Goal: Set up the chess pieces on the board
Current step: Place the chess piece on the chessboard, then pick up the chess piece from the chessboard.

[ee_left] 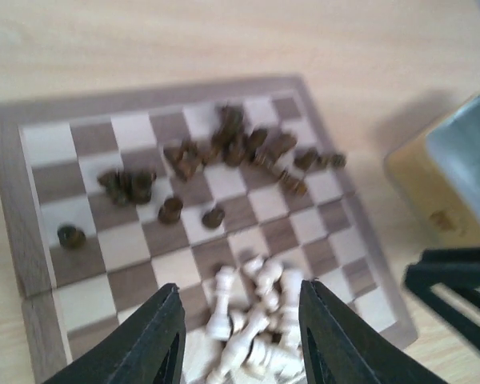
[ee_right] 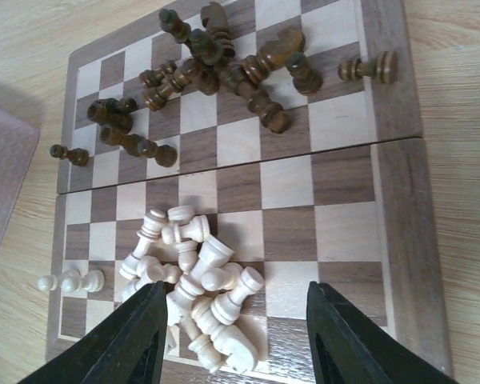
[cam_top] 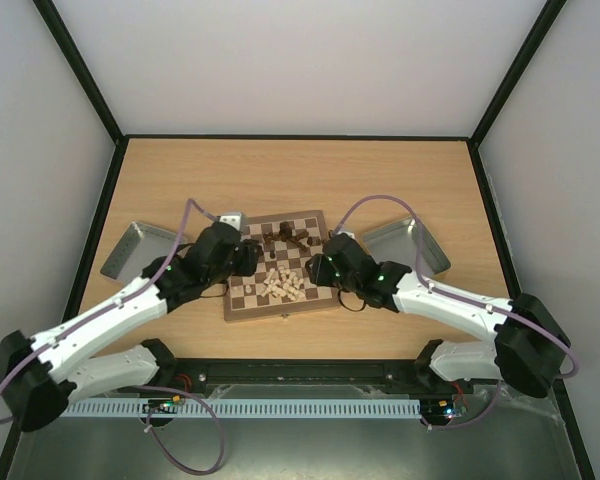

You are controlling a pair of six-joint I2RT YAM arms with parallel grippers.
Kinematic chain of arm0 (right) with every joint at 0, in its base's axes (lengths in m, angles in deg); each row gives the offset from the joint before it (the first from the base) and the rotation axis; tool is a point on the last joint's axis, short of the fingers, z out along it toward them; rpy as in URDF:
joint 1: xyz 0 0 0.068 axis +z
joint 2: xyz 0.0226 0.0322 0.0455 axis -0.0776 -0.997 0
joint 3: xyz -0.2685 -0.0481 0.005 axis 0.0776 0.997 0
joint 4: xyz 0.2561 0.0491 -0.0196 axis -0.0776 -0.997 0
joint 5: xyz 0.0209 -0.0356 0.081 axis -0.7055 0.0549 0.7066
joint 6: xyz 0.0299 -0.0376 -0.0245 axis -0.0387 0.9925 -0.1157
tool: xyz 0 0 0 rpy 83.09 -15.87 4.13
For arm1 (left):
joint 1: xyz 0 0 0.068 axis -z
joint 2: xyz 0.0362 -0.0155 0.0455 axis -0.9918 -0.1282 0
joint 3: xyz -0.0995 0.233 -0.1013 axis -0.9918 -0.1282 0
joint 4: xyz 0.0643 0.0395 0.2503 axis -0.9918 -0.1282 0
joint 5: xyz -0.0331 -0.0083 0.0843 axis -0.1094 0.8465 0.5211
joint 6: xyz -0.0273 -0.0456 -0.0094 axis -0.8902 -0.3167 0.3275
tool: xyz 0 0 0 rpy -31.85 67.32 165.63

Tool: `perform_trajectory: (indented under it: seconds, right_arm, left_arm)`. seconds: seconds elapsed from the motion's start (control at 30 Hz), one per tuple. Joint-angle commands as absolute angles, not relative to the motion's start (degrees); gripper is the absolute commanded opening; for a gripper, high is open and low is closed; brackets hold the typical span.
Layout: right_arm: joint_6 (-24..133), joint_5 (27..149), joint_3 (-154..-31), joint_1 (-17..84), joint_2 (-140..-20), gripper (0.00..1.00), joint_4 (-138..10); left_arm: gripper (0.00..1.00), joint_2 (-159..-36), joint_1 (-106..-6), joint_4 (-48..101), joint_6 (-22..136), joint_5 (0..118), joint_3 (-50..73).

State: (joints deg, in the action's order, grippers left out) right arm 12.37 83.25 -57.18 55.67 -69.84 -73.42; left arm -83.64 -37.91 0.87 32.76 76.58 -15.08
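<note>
The chess pieces lay loose on the board, which sat mid-desk between the two arms; we found no rank set out.

Nearest the arms, the left pincer and the right pincer both hung above the near half of the board. Each had its fingers apart and nothing between them. Directly beneath them lay the cream heap, most figures on their sides and touching one another. Two small cream figures sat apart by the left-hand border.

Farther off, the dark pieces were scattered over the far half, largely toppled. One dark figure lay on the border. Flanking the board's far corners stood a left tray and a right tray.

We judged the step in hand to be selecting a cream piece. The next move called for lowering onto a figure at the heap's edge, where the fingers could straddle it without disturbing its neighbours, then standing it on its home square.
</note>
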Motion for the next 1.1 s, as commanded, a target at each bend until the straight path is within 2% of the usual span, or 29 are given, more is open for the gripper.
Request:
perform_trajectory:
  seconds: [0.0,0.23,0.37,0.63,0.9,1.07]
  right_arm:
    - [13.0,83.1,-61.4,57.0,-73.1,0.47,-78.1]
    - [14.9,81.1,-70.1,61.0,-83.3,0.41,-85.2]
    - [14.5,79.7,-73.1,61.4,-86.8,0.32,-87.7]
    - [14.6,79.8,-76.9,61.4,-92.3,0.27,-88.1]
    - [13.7,78.4,-78.5,61.4,-95.4,0.14,-89.1]
    - [13.2,77.4,-78.6,61.4,-95.6,0.14,-89.5]
  left_arm:
    - [0.47,-77.7,-37.6,9.9,36.9,82.0,-17.7]
    - [0.63,-72.2,-37.7,12.7,40.6,86.5,-18.6]
    - [0.71,-70.4,-37.8,12.6,40.5,89.3,-19.4]
    - [0.74,-65.6,-37.7,14.8,39.4,90.2,-21.9]
    - [0.75,-64.2,-37.8,15.0,38.8,90.1,-22.9]
    - [0.76,-64.6,-37.8,15.0,38.7,89.8,-22.9]
